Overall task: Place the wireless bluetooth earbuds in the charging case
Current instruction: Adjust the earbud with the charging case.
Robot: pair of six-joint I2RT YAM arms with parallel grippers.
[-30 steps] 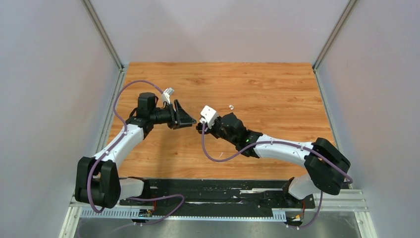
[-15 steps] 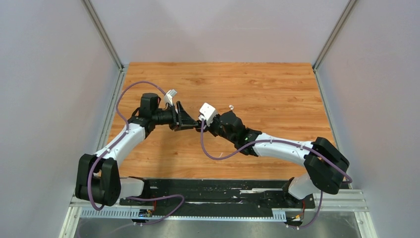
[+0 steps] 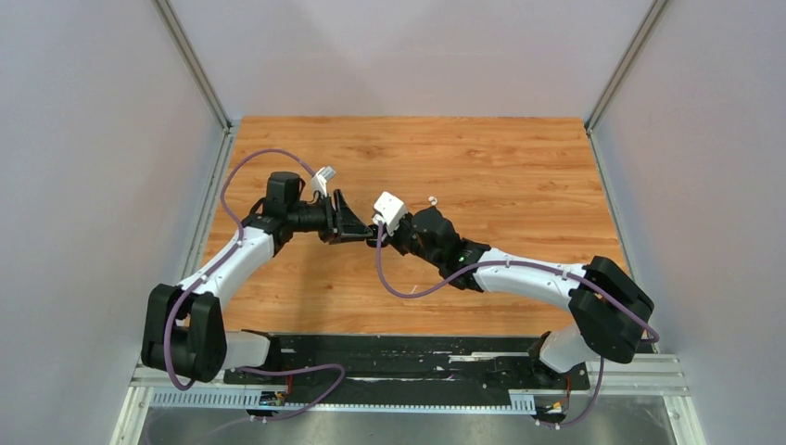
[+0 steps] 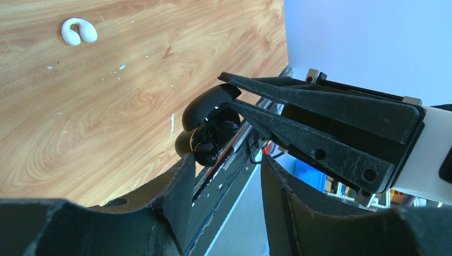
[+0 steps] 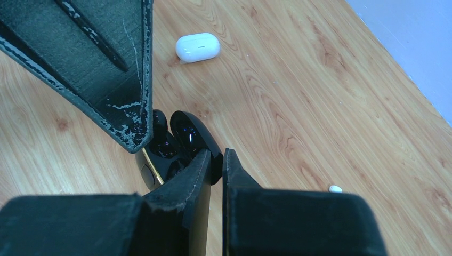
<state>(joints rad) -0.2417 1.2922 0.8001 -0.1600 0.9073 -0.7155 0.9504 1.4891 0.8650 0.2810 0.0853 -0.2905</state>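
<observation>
We see the right tool [image 5: 217, 160] clamped on the open black charging case [image 5: 170, 149], left tool [image 4: 226, 170] hovering just beside it, jaws apart

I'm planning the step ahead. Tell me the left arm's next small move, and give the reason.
Probably ease the left gripper forward and nudge the glossy black earbud down into its well. The right gripper pinches the lid of the open black case. The earbud seems to sit proud of the base, and the left fingers are open with nothing between them.
</observation>
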